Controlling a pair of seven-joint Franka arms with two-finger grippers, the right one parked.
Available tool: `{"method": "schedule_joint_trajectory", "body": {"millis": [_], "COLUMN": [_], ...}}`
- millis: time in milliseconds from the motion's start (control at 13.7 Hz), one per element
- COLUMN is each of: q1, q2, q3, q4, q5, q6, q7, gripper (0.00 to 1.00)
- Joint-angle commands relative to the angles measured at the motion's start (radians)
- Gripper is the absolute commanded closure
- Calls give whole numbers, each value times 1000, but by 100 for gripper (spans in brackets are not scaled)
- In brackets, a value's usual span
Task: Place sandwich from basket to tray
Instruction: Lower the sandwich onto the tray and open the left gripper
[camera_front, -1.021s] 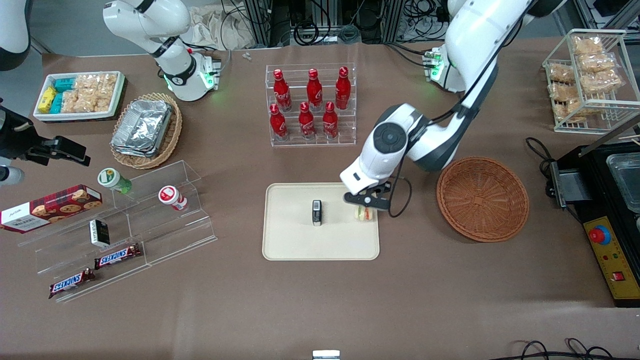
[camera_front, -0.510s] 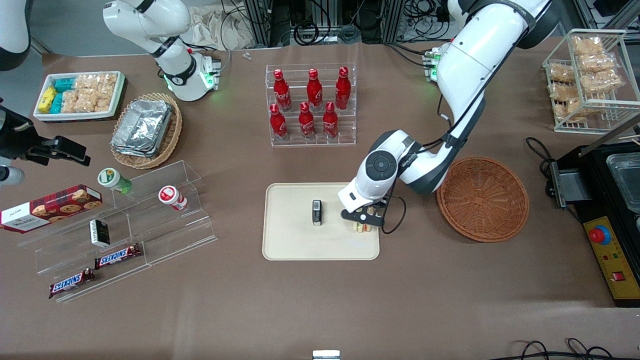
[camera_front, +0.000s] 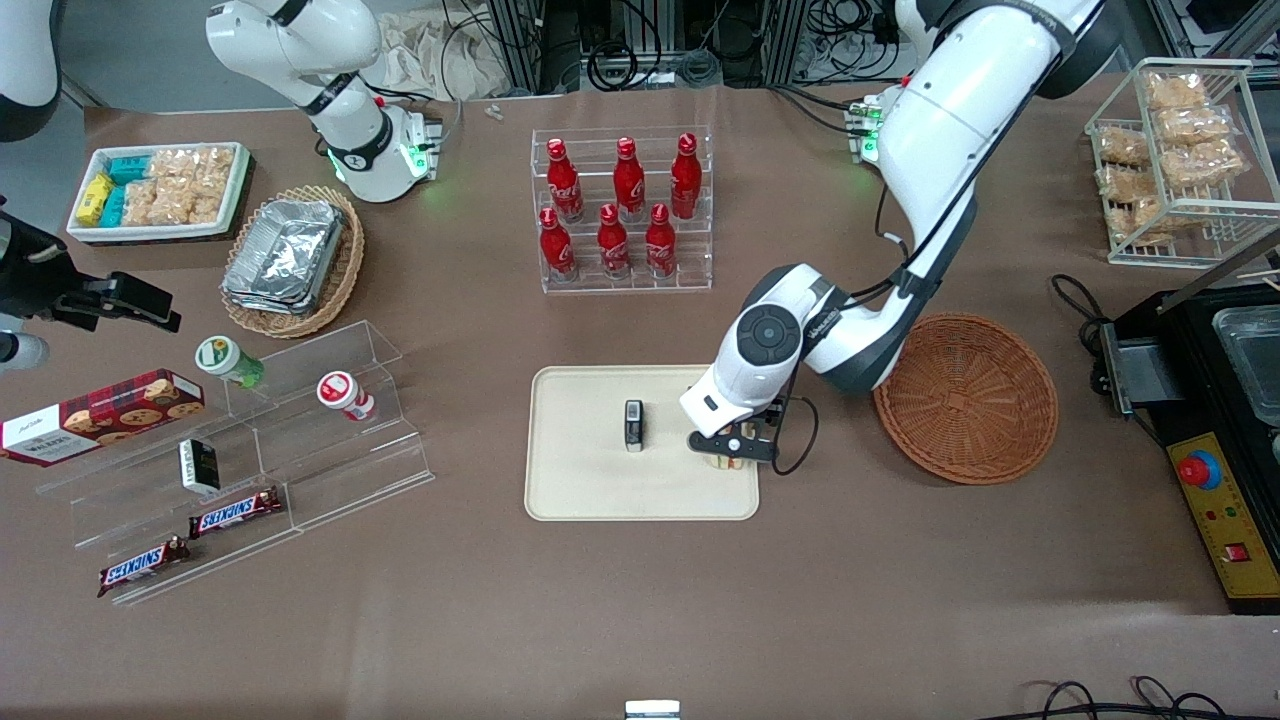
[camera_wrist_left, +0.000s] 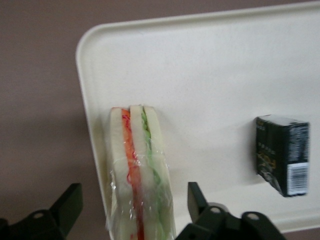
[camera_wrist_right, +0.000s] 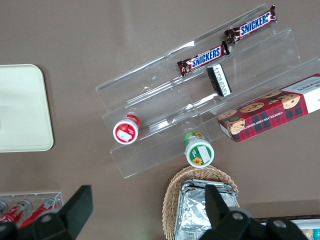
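The sandwich (camera_wrist_left: 139, 175), a film-wrapped wedge of white bread with red, orange and green layers, stands on edge on the cream tray (camera_wrist_left: 215, 70), close to the tray's rim on the basket's side. My gripper (camera_wrist_left: 135, 199) is open around it, one black finger (camera_wrist_left: 67, 202) on each flank with a gap on both sides. In the front view the gripper (camera_front: 732, 448) covers most of the sandwich (camera_front: 727, 463), low over the tray (camera_front: 590, 480). The reddish-brown basket (camera_front: 965, 398) sits beside the tray toward the working arm's end, with nothing in it.
A small black box (camera_front: 633, 425) stands on the tray's middle. A clear rack of red bottles (camera_front: 622, 210) is farther from the camera than the tray. Acrylic steps with snacks (camera_front: 250, 440) and a tan basket of foil trays (camera_front: 292, 258) lie toward the parked arm's end.
The gripper has come down with the sandwich and shifted a little nearer the camera over the tray's basket-side edge. The sandwich now rests on the tray.
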Motion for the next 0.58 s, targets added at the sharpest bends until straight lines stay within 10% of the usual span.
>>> {"method": "schedule_joint_trajectory", "body": {"millis": [0,510], "q1": [0,199], "q2": [-196,-563], "q3": [4,4], "q4": [-28,-24], "q5": [3,-170], "q6": [-141,-495], "q7": [-76,128], "gripper": [0,0]}}
